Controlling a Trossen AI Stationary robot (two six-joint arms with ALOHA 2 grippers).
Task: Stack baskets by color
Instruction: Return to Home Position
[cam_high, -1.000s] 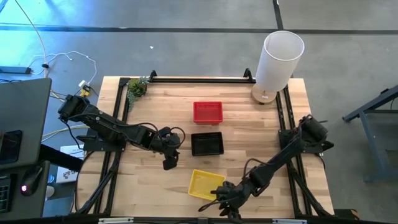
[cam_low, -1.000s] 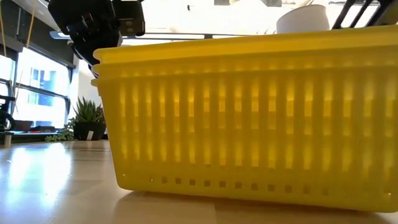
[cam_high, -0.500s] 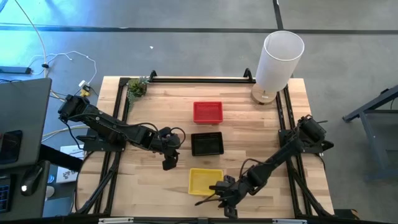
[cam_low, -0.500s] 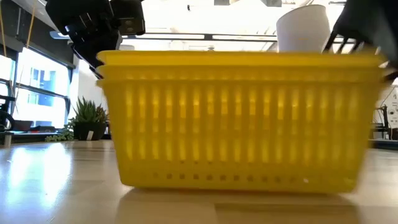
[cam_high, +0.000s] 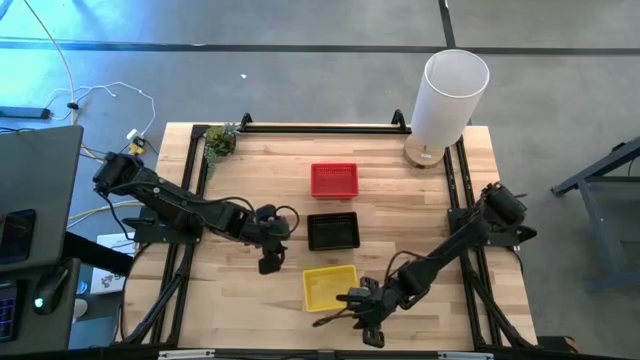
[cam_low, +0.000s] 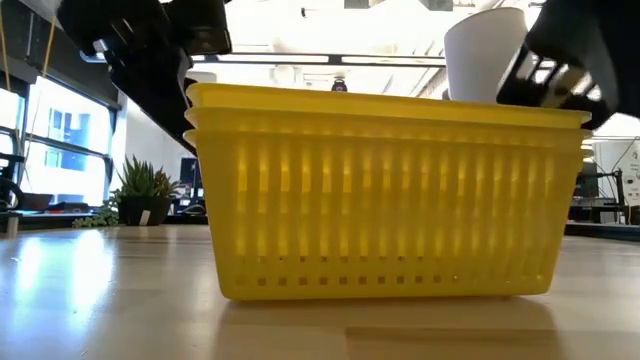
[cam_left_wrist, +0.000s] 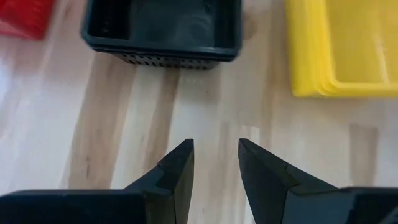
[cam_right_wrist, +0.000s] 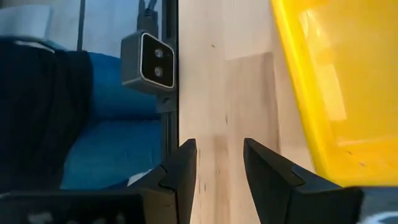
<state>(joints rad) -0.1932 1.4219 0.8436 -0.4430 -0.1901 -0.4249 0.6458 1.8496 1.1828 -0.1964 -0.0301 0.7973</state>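
High view: three basket stacks stand in a line down the middle of the tabletop (cam_high: 420, 220), each apart from the next; one red stack (cam_high: 334, 180) farthest back, one black stack (cam_high: 332, 231) in the middle, one yellow stack (cam_high: 328, 288) nearest the front edge; how many baskets are nested in the red one cannot be told from above; in the low view the yellow stack (cam_low: 390, 190) shows what look like three rims stepped one under another; the left wrist view shows layered rims on the black stack (cam_left_wrist: 161, 31) too. One white cylinder (cam_high: 452, 95) stands at the far right corner and one small plant (cam_high: 220, 140) at the far left corner. Two claws are in sight; the left claw (cam_high: 268, 262) hangs over bare wood to the left of the black and yellow stacks, its fingers (cam_left_wrist: 177, 168) parted by a narrow gap, released, touching nothing; the right claw (cam_high: 340, 312) sits low at the front edge just beside the yellow stack's near right corner, its fingers (cam_right_wrist: 183, 168) likewise a little apart, gripping nothing, with the yellow wall (cam_right_wrist: 323, 93) close alongside.
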